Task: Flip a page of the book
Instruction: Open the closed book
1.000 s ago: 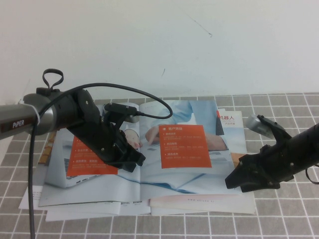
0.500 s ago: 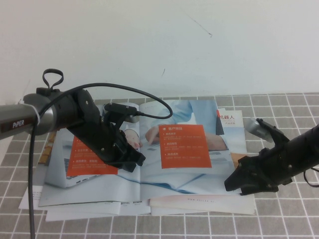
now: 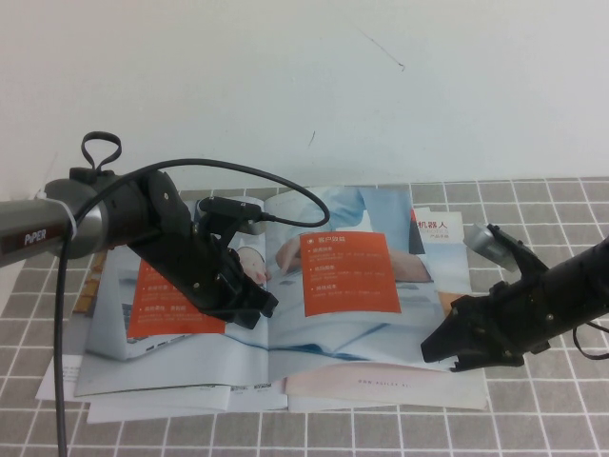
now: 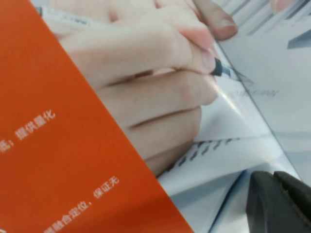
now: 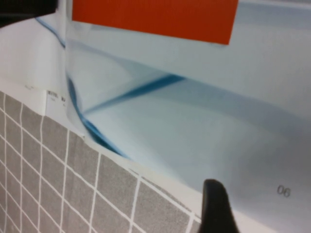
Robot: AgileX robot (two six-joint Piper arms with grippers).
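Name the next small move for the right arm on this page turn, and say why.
Probably close the right end effector on the page edge. Its fingers stand open at the page's near right corner, which already bows up off the sheets below. The left end effector, shut, presses on the book near the spine, so the book should hold during the lift.

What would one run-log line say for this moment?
left claw: shut, pressing book near spine | right claw: open, at page right edge, which bows up | page not turned
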